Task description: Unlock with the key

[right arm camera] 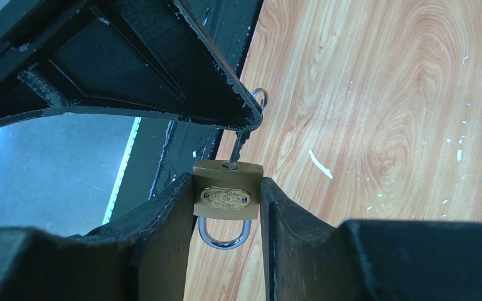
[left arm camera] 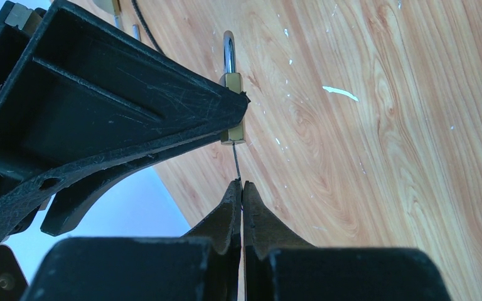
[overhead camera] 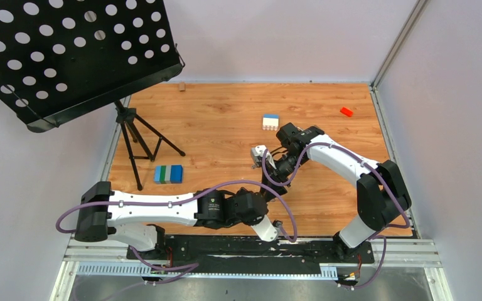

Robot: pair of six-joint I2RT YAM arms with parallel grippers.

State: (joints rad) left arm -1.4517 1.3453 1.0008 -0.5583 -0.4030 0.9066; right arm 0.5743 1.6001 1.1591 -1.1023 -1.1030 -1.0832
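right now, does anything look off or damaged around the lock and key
Nothing serious. The key, pinched by the left gripper, runs straight into the keyhole of the padlock clamped by the right gripper. Only wear shows: white flecks and a white streak on the wooden table.

Brass-gold padlock [right arm camera: 228, 197], silvery shackle [right arm camera: 223, 238]; key [left arm camera: 236, 163] seemingly dull grey; light wood-grain table [right arm camera: 383, 94]; black hole-dotted stand [overhead camera: 69, 50]

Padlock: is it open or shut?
Shut: the padlock has both legs of its shackle seated in the brass body, though the key is at its keyhole.
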